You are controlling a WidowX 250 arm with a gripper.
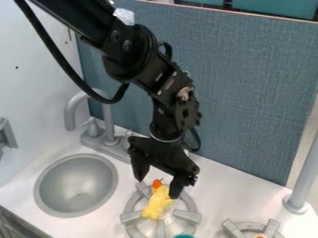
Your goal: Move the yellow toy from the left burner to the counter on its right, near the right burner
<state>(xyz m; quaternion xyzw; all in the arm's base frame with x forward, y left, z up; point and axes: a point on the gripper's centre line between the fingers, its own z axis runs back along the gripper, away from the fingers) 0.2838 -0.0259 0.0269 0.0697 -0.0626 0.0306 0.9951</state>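
Observation:
The black gripper (157, 187) hangs from above over the left stove burner (192, 215), its two fingers spread apart and pointing down. Just below and between them, a yellow toy (157, 203) with an orange-red tip (156, 184) at its upper end lies on the burner. The right finger stands close beside the toy's upper part; whether it touches cannot be told. The gripper does not appear closed on anything.
A round grey sink (76, 186) is at the left, with a grey faucet (107, 121) behind it. A second burner (251, 228), a teal object (184, 236) at the bottom edge, and a grey post (302, 179) at right. A blue panel (248, 93) stands behind.

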